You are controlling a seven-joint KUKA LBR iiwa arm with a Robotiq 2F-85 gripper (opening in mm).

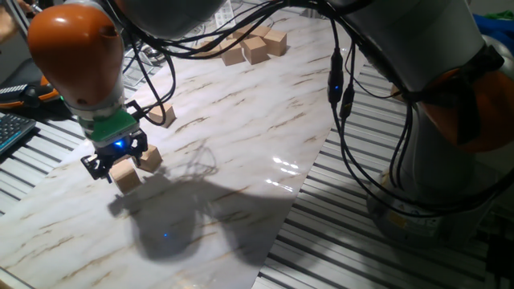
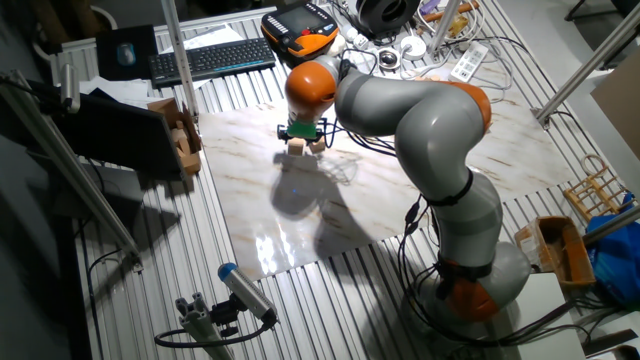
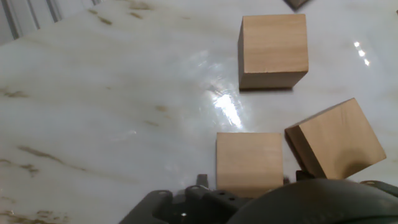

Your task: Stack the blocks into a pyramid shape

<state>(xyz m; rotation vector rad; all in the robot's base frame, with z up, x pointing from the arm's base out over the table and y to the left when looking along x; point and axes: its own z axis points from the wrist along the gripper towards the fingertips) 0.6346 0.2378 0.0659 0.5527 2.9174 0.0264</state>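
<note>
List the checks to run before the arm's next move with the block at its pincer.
1. Block between the pincer fingers: ok.
2. Fingers closed firmly on it: not ok.
3. Room beside it: not ok; a tilted block lies right next to it, seemingly touching.
4. Third block apart from both: ok.
5. Far blocks stacked for the pyramid: cannot tell, cables cross them.

blocks [image 3: 273,50]: matt pale wood, smooth | table [image 3: 112,106]: glossy marble-look sheet | arm [image 2: 430,120]: smooth grey shell
</note>
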